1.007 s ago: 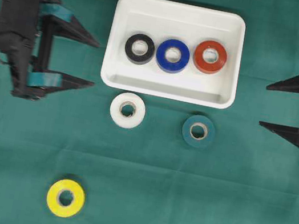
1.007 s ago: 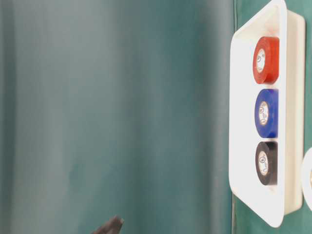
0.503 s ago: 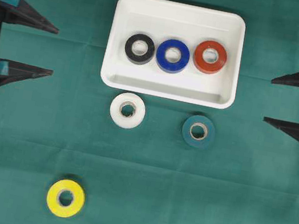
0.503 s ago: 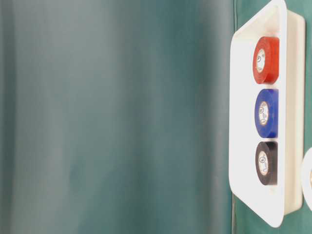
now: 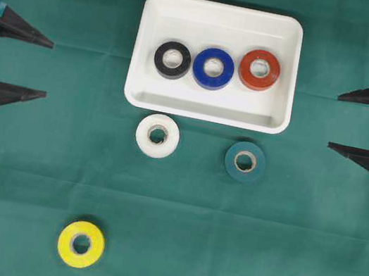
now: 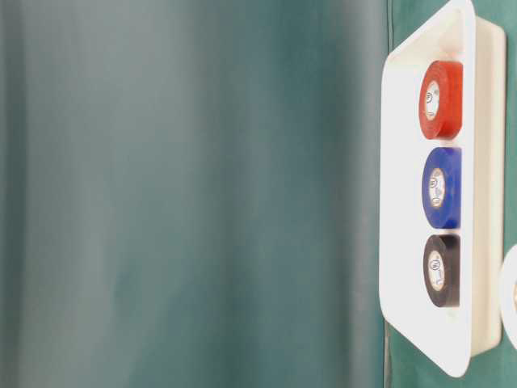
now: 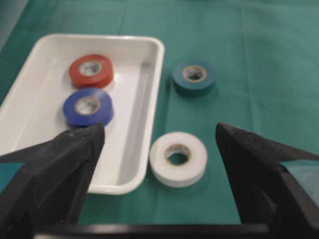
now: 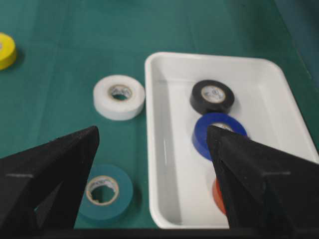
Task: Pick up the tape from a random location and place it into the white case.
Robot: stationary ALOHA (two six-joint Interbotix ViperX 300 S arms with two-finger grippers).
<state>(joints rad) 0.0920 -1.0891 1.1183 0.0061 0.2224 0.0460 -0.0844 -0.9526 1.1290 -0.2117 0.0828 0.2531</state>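
From overhead, the white case, a shallow rounded-corner tray with a raised rim, sits at the far middle of the green-covered counter, holding a black roll, a blue roll and a red roll in a row. Just near its front rim lie a white roll and a teal roll, apart from each other; a yellow roll lies well apart at the near left. The left pincer at the left edge and the right pincer at the right edge both stand spread wide, holding nothing. The table-level view shows the case turned on its side at the right, the three rolls inside, the rest blurred green. The left wrist view looks between wide dark fingers at the white roll beside the case's rim. The right wrist view frames the teal roll and the case between its parted fingers.
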